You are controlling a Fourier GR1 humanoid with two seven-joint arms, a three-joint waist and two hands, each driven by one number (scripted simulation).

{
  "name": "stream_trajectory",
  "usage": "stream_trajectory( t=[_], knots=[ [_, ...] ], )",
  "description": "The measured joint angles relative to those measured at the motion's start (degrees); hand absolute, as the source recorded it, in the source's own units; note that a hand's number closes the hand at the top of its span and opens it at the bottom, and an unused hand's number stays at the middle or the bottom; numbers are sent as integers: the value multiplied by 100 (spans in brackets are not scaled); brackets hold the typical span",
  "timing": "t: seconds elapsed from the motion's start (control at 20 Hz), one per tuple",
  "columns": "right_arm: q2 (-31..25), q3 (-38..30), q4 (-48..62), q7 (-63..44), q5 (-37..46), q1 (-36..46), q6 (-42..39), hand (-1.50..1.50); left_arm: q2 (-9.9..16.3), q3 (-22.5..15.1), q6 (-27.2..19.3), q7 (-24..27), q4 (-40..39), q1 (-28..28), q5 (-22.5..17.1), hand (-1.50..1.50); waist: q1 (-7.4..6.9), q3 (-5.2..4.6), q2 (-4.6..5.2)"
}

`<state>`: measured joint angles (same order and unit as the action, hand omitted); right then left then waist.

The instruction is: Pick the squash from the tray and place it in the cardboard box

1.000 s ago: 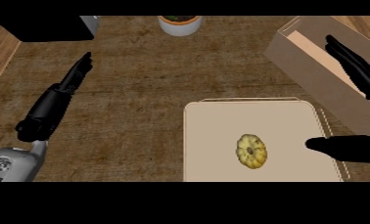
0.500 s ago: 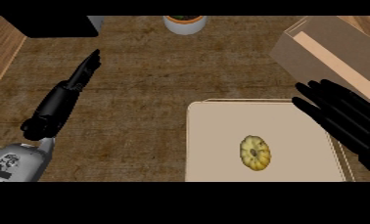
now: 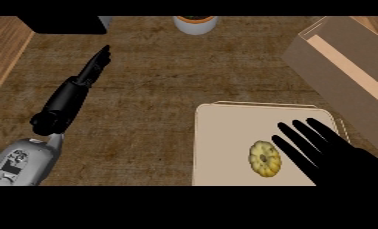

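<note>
Over the tray's right half, the right hand (image 3: 336,155) lay with its fingers spread and straight, holding nothing, its fingertips pointing up and to the left and its nearest finger just beside the squash (image 3: 264,158). The small yellow ribbed squash sat on the pale tray (image 3: 221,138), toward the tray's lower middle, apart from the hand as far as the view showed. The step in hand looked like the approach to the pick: the grasp was not yet made. The next move would call for bringing the palm over the squash and curling fingers and thumb round it, then lifting and carrying it up and right to the cardboard box (image 3: 343,58), which stood open beyond the tray's upper right corner. The left hand (image 3: 94,65) rested well apart at the left of the counter (image 3: 155,73), fingers straight and together. A white pot (image 3: 195,23) stood at the far edge.
</note>
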<state>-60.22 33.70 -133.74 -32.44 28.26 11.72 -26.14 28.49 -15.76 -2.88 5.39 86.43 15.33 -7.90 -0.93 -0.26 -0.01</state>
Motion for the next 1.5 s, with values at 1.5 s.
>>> stream_trajectory(
  t=[1.5],
  knots=[
    [3527, 2308, 1872, -2127, 2516, 621, -1662, -150, -300, 442, 372, -17, 47, -221, 370, 0, 96, 24, -6]
  ],
)
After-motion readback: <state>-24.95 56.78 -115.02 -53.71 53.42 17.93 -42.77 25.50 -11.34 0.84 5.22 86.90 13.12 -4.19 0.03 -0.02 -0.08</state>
